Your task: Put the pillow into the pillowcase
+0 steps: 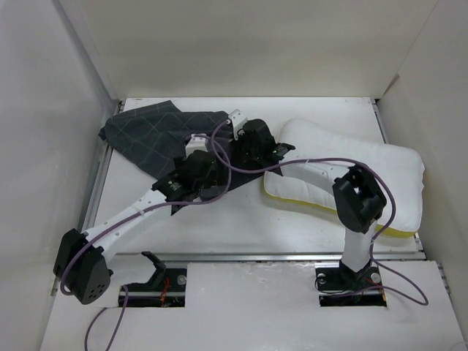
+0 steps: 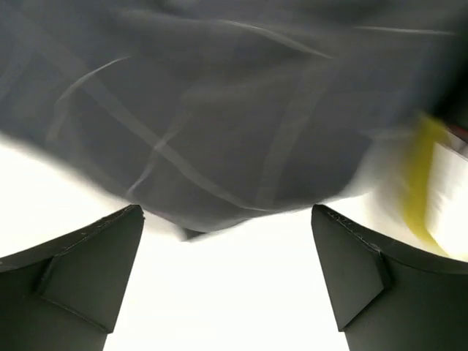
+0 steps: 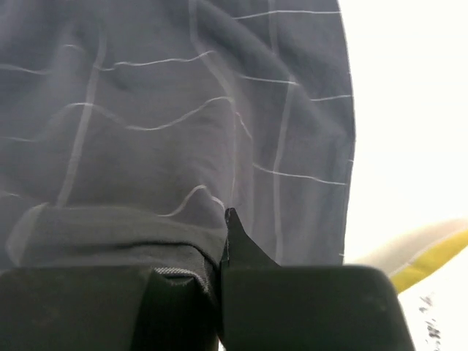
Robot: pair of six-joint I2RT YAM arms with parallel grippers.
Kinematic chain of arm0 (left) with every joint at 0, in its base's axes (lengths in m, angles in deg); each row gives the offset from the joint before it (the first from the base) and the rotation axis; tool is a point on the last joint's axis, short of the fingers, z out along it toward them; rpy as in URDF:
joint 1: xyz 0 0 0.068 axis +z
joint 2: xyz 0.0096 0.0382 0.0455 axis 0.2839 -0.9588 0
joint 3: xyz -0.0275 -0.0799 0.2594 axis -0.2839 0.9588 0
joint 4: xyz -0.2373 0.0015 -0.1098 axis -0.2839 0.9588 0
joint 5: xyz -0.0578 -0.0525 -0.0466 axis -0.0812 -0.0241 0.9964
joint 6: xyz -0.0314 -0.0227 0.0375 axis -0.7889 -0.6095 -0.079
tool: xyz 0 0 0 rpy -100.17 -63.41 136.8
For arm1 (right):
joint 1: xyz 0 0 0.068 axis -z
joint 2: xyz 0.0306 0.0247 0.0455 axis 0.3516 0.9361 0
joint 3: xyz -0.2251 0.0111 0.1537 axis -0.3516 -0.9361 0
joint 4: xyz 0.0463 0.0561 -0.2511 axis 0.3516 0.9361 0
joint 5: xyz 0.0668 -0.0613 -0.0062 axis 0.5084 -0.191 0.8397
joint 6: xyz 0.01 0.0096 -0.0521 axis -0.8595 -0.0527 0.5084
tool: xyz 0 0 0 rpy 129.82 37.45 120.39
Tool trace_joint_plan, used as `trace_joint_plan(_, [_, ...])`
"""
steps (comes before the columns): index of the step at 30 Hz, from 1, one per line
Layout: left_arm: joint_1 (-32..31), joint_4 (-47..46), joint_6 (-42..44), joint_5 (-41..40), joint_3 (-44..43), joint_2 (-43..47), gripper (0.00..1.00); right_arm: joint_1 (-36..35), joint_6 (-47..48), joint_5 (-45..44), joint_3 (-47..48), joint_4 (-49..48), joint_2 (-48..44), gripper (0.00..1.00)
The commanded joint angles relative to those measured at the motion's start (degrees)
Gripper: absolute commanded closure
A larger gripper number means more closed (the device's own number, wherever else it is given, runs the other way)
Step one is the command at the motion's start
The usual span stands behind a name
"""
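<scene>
Table (image 1: pixel 241 227), white, carrying both cloth items. Left arm base (image 1: pixel 84 267): nearer than the pillowcase (image 1: pixel 157 135), off its near left corner. Right arm base (image 1: pixel 351 274): nearer than the pillowcase and well to its right. Left gripper (image 2: pixel 227 212): at the near edge of the pillowcase, fingers (image 2: pixel 88 256) spread wide with only bare table between them, gripping nothing. The cloth's edge lies just beyond the tips. Right gripper (image 3: pixel 221 256): at the pillowcase's right side, just beyond the left gripper, jaws closed together with a fold of the hem nipped between them. Pillowcase: dark grey with a thin pale check, lying rumpled and mostly flat in the far left part of the table, a corner trailing toward the near side beneath the left arm. Whether its mouth is open cannot be told, and no contents show. Pillow (image 1: pixel 365 164): white, plump, lying wholly outside the pillowcase to its right, with the right arm stretched across it. Its left end comes near the pillowcase's right edge, where the grippers hide whether the two touch. Yellow seam (image 1: pixel 292 199): runs along the pillow's near edge, and also shows just right of the pillowcase in both wrist views.
</scene>
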Motion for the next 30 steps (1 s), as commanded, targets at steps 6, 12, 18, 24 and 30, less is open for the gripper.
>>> trace_joint_plan(6, [-7.3,-8.7,14.2,5.6,-3.0,-2.4,0.00,-0.2,1.5,8.8,2.3,8.8,-5.3,1.00])
trace_joint_plan(12, [-7.8,-12.3,15.8,0.1,-7.7,-11.5,0.00,-0.7,-1.0,12.6,1.4,12.3,-7.3,1.00])
trace_joint_plan(18, [-7.8,-4.5,7.3,-17.0,-13.9,-18.9,0.00,-0.7,-1.5,14.0,3.3,17.3,-8.1,1.00])
trace_joint_plan(24, [-8.9,-9.7,11.5,-14.4,-6.9,-9.6,0.00,-0.7,-1.5,12.1,6.0,21.4,-5.2,1.00])
trace_joint_plan(30, [-8.4,-26.5,20.1,-10.1,0.1,-8.7,0.00,0.4,-3.4,22.5,7.3,22.5,-5.2,1.00])
